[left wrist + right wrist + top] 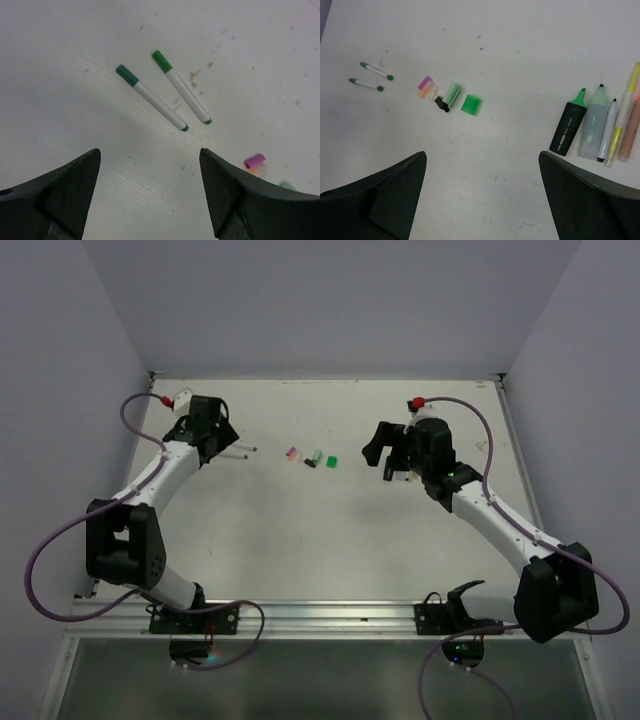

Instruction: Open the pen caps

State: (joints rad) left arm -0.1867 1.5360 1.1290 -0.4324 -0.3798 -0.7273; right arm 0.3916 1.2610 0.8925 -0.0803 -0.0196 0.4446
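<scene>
The caps (471, 104) are lying loose in a tight cluster mid-table (300, 540), pink, black and green ones almost touching. Two thin pens (152, 98) are lying side by side well to their left, and a row of thicker pens (593, 122) is lying to their right. The left gripper (149, 155) is hovering near the thin pens, fingers (75, 185) spread wide, gripping nothing. The right gripper (482, 155) is hovering likewise, wide apart, touching nothing.
</scene>
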